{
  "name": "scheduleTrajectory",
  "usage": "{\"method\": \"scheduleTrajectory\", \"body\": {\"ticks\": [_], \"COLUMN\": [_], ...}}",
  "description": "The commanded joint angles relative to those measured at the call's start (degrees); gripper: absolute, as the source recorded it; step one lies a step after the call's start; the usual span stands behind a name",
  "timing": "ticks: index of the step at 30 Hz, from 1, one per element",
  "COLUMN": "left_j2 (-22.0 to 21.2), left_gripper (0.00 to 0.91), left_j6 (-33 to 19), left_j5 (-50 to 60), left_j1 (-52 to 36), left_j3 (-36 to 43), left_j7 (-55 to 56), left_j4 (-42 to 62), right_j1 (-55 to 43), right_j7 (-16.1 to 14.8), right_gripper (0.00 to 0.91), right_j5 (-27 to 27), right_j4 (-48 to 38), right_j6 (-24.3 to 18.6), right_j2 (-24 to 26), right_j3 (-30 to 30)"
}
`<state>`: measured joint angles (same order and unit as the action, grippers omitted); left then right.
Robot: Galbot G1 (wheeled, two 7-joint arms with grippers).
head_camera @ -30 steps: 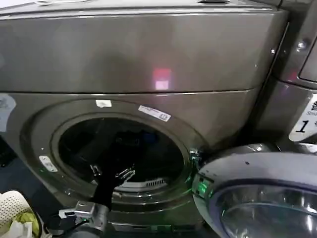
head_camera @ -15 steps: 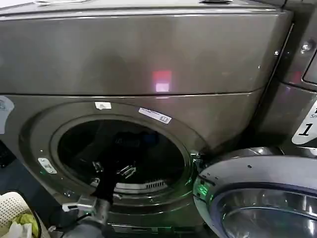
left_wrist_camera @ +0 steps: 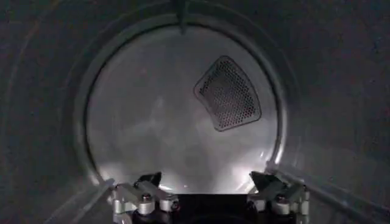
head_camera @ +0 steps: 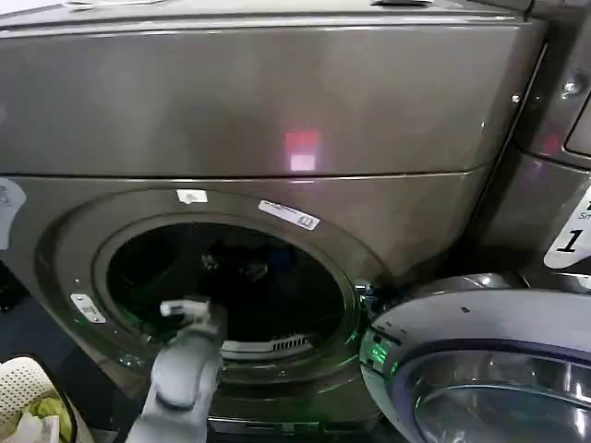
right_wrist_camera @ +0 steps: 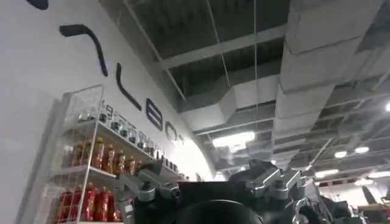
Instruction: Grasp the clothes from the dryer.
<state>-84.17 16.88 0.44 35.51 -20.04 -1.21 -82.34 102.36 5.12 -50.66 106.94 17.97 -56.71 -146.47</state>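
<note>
**Left arm in the drum, nothing grasped yet**

At the open port of the dryer (head_camera: 277, 111), the left gripper (left_wrist_camera: 210, 189) reaches into the drum, jaws spread wide and empty, touching nothing. Beyond it the lit back wall and vent (left_wrist_camera: 228, 92) are bare; no clothes visible. The right gripper (right_wrist_camera: 213, 182) idles, open, pointing ceilingward.

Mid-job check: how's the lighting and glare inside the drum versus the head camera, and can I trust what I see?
Left wrist view: the drum's back wall is dimly lit with soft reflections, the left gripper open before it, vent grille clear. Head view: the dryer shows a red glare patch; the drum interior is nearly black.
</note>
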Motion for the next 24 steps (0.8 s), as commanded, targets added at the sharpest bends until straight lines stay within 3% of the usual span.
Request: {"method": "scheduleTrajectory", "body": {"ticks": [1,4,13,16,24], "left_j2": [-0.11,0.1,1.51,2.44,1.63], "left_gripper": [0.907,0.907,0.907,0.907,0.907], "left_j6": [-3.1,-4.63,-11.95,-13.3,-14.68], "left_j5": [2.14,3.74,5.66,6.57,25.41], "left_j1": [-15.21,-18.75,-31.32,-34.24,-40.21], "left_j3": [1.61,3.27,14.32,22.03,32.82], "left_j7": [-2.17,-4.35,-26.17,-34.05,-42.25], "left_j4": [21.63,27.11,46.0,49.24,57.92], "right_j1": [-0.24,-0.39,-1.56,-1.52,-1.17], "right_j7": [-0.01,-0.05,-0.19,-0.22,-0.36], "right_gripper": [0.907,0.907,0.907,0.907,0.907], "right_j5": [0.03,0.08,0.38,0.37,0.31], "right_j4": [-0.28,-0.83,-1.2,-1.41,-2.01], "right_j6": [0.01,-0.01,-0.02,-0.06,-0.2], "right_j2": [0.23,0.64,1.0,0.94,0.8], "right_j3": [0.17,0.31,1.74,1.63,1.18]}}
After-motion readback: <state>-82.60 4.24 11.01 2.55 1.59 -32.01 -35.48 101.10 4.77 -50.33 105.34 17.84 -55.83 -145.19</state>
